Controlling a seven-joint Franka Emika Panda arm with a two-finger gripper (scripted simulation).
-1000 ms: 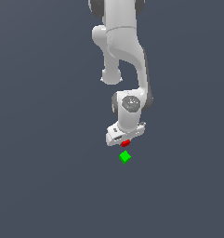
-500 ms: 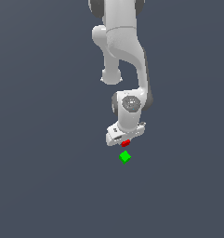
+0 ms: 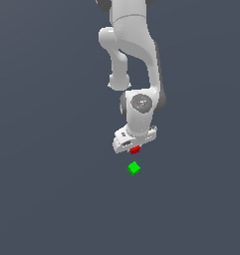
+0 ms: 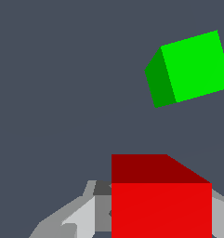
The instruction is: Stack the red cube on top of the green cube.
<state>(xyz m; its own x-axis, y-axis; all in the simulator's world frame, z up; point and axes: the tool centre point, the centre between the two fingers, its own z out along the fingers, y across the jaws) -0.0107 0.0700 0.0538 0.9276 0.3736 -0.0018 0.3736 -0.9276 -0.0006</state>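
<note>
- Gripper [image 3: 135, 148] closed on the red cube [image 3: 135, 149], gray fingers [image 4: 81, 216] pressed against opposite faces in the wrist view.
- Red cube carried just under the white hand.
- Green cube [image 3: 134, 168] resting on the dark floor [image 3: 52, 189], near and just below the red cube in the exterior view, not touching it.

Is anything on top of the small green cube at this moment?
Nothing rests on the small bright green cube; its top face is bare. The small bright red cube sits apart from it, at the white tool, whose fingertips are mostly hidden behind the red cube.
</note>
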